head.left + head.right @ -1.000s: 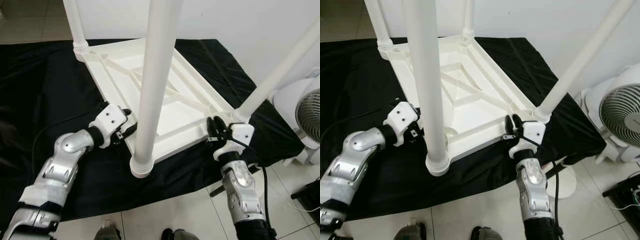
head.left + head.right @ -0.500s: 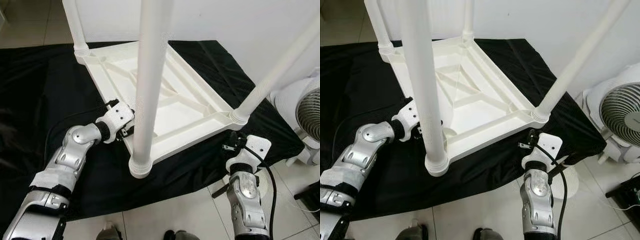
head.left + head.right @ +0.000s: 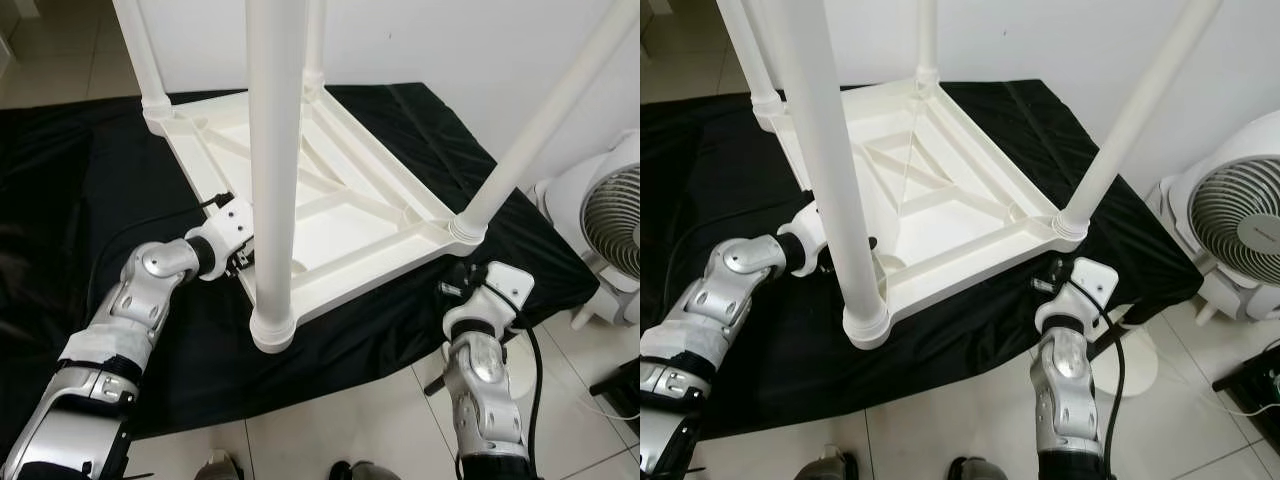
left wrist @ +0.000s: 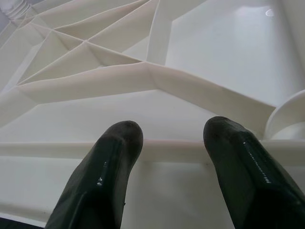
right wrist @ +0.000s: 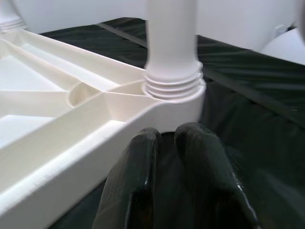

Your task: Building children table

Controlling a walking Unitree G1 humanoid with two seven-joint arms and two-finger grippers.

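Table [image 3: 330, 215] rim between spread left gripper [image 4: 171, 143] jaws, upside-down.

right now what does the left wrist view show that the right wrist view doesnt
Left wrist view: the left gripper open, its black fingers spread at the tabletop's side rim, with the ribbed white underside beyond.

Right wrist view: the right gripper shut, empty, just short of the corner socket with a leg screwed in, and the black cloth beneath.

Both: the upside-down white table.
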